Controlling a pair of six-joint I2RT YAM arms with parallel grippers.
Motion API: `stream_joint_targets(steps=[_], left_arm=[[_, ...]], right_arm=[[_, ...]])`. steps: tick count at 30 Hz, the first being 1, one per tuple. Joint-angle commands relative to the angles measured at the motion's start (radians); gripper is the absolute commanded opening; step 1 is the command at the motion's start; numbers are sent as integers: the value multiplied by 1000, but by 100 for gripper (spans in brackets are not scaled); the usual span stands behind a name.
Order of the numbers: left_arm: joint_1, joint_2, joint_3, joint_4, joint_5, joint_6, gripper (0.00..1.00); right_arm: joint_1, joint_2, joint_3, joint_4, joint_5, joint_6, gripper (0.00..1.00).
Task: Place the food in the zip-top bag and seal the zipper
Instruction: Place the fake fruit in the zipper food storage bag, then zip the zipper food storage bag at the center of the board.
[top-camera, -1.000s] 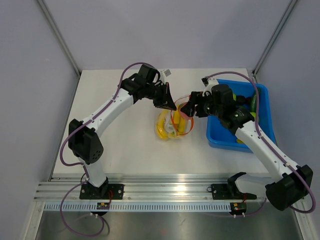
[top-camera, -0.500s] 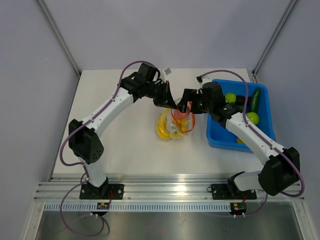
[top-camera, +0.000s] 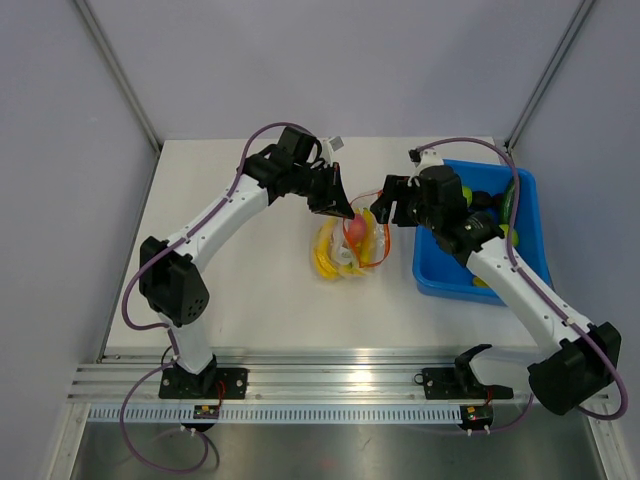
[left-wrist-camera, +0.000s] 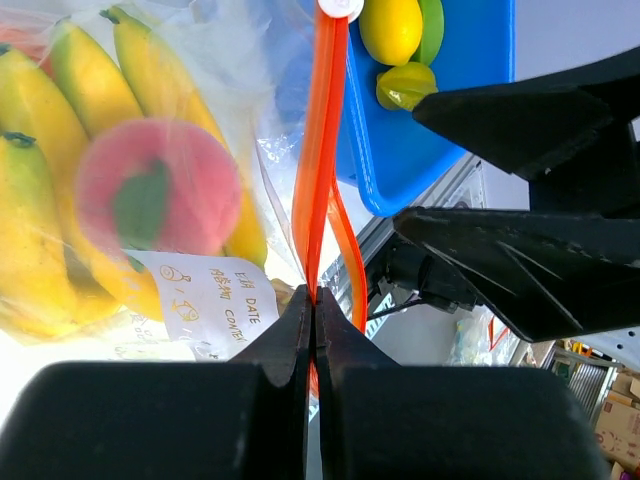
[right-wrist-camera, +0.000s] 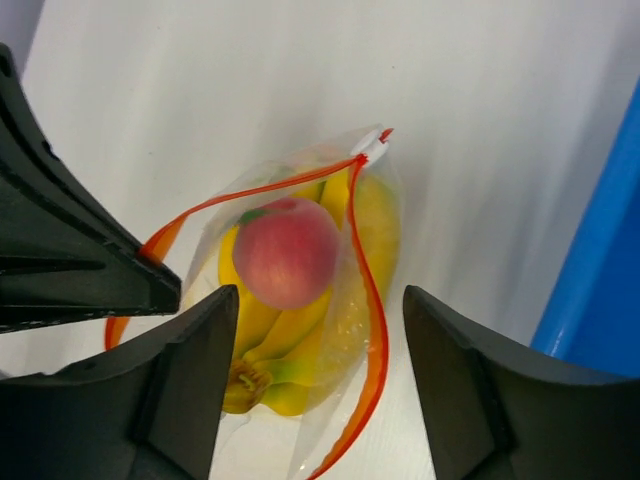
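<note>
I count one zip-top bag (top-camera: 348, 250) on the table (top-camera: 240, 300), lying between the two arms. Inside it sits one pink-red peach (right-wrist-camera: 285, 252) on top of yellow bananas (right-wrist-camera: 372, 235); there is more than one bunch, but I cannot count them through the crinkled plastic. The zipper (left-wrist-camera: 318, 150) gapes, its two orange-red strips spread apart around the fruit and meeting at a white slider (right-wrist-camera: 372, 148) at one end.

My left gripper (left-wrist-camera: 313, 300) is clamped tight on one zipper strip, holding that edge up. My right gripper (right-wrist-camera: 312, 295) hangs over the bag's mouth with its jaws well apart and nothing between them.

One blue bin (top-camera: 440, 275) stands just beside the bag on the right, with green and yellow pieces in it, close under the right arm. The table's left half offers open room.
</note>
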Motion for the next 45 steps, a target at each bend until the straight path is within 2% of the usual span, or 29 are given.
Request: stream_joint_targets(steps=[1, 7, 9, 10, 11, 12, 13, 14, 16, 20, 21, 22, 24, 25, 27, 28, 31, 32, 34, 38, 42, 45], left_arm=[[-1, -7, 34, 27, 33, 21, 0], [-1, -17, 32, 30, 34, 22, 0], [-1, -24, 34, 27, 23, 31, 0], [1, -25, 39, 22, -4, 50, 0], [1, -21, 60, -7, -25, 62, 0], [1, -16, 80, -27, -52, 76, 0], [1, -2, 98, -70, -106, 102, 0], [1, 8, 115, -85, -124, 113, 0], [9, 33, 186, -125, -156, 140, 0], [12, 131, 353, -208, -242, 198, 1], [12, 150, 426, -226, -256, 236, 7], [12, 162, 454, -255, -262, 254, 11], [12, 173, 497, -280, -276, 281, 23], [12, 170, 511, -291, -292, 307, 35], [12, 130, 500, -292, -306, 332, 47], [12, 107, 467, -285, -323, 356, 57], [4, -9, 366, -227, -339, 402, 62], [-4, -43, 277, -205, -340, 419, 65], [-57, -146, 183, -147, -339, 490, 66], [-169, -283, -73, -18, -369, 551, 77], [-205, -320, -182, 71, -409, 559, 79], [-228, -295, -196, 76, -458, 561, 79]], right_arm=[[9, 40, -11, -44, 69, -46, 76], [7, 152, -10, -6, 20, -49, 79], [9, 169, 1, -3, 17, -46, 66], [9, 166, 3, 2, 14, -43, 54], [7, 157, 1, 8, 4, -33, 31], [9, 152, 9, 8, -20, -25, 14], [7, 146, 12, 10, -31, -19, 5], [7, 138, 15, 8, -45, 7, 0], [9, 126, 10, 20, -63, 44, 0], [9, 85, -28, 72, -132, 237, 0], [12, 85, -42, 82, -141, 288, 0], [16, 82, -52, 97, -155, 382, 0], [30, 78, -91, 140, -163, 469, 0], [46, 78, -100, 152, -158, 524, 0], [58, 78, -108, 163, -126, 553, 0], [62, 78, -106, 161, -118, 567, 0], [61, 83, -86, 146, -114, 567, 0], [63, 83, -76, 143, -117, 566, 0], [63, 85, -68, 138, -124, 564, 0], [61, 86, -52, 131, -124, 566, 0], [63, 83, -45, 126, -143, 566, 0], [61, 78, -39, 117, -151, 560, 1]])
